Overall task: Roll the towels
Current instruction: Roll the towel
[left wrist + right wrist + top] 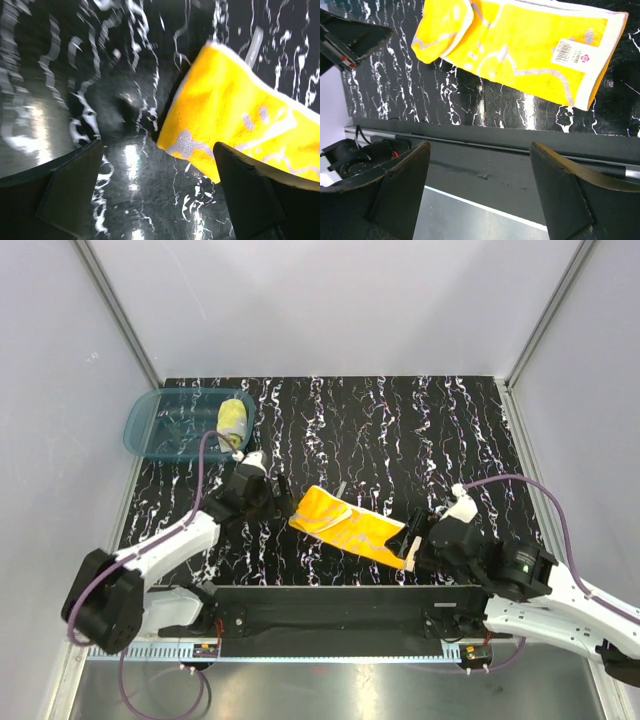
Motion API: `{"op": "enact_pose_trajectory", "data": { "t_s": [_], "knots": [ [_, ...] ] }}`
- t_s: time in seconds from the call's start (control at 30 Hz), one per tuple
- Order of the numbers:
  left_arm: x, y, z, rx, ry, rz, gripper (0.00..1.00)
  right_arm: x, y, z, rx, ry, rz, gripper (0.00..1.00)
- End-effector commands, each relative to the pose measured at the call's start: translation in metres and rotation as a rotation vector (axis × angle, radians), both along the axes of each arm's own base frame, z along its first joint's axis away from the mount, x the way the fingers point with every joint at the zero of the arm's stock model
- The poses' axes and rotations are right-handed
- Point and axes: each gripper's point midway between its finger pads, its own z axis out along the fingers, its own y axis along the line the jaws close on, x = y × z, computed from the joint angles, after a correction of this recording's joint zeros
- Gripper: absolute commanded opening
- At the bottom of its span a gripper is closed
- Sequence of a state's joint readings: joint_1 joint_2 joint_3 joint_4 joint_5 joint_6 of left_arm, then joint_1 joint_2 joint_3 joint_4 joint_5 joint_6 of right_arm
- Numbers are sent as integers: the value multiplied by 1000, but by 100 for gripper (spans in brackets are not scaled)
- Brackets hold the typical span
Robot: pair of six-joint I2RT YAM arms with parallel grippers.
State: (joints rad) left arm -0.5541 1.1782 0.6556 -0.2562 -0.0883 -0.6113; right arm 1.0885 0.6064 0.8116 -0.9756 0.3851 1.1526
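Most of the risk sits with the orange towel point(345, 525), which lies slantwise and mostly flat in the lower middle of the overhead view, close to the bottom edge of the black marbled table point(400, 430). Only its upper-left end is folded over. That shiny tabletop worries me: I'd guess a push meant to start a roll could just slide the cloth along, or shove it toward the near edge. The left gripper point(278, 498) hangs just beside the towel's folded upper-left end, jaws spread wide with nothing between them. The right gripper point(410, 540) is at the lower-right end, where a small white label point(572, 52) is sewn, and it is also wide and empty. Both are working one small cloth, so they could bump each other. One could also pinch only the top layer, and the roll would come out loose or lopsided. The other one, the pale yellow towel point(231, 420), is bundled up, seemingly rolled, inside the teal basin point(140, 435) at the upper left, and the left arm's purple cable runs close by it, so a wide swing might nudge the basin. By my count: two towels, one basin, two grippers, one label.
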Motion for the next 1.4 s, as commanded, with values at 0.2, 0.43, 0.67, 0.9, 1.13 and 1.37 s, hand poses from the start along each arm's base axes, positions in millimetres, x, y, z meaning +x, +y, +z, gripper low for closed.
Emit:
{"op": "enact_pose_trajectory", "data": {
  "t_s": [0.2, 0.43, 0.67, 0.9, 1.13, 1.37],
  "knots": [
    [25, -68, 12, -473, -36, -123, 99, 11, 10, -1, -15, -2, -33, 87],
    [18, -58, -29, -420, 106, -32, 96, 10, -2, -4, -29, -5, -69, 88],
    [-3, -59, -48, -440, 201, -45, 76, 11, -2, -7, -36, 0, -75, 89],
    [-15, -64, -61, -475, 243, -81, 23, 12, -1, -10, -41, 0, -81, 89],
    [1, -39, -33, -198, 168, -67, 0, 11, -7, -10, -36, 0, -96, 89],
    [23, -5, 14, 219, -7, 38, 0, 12, -17, -7, -38, -15, -128, 89]
  ]
}}
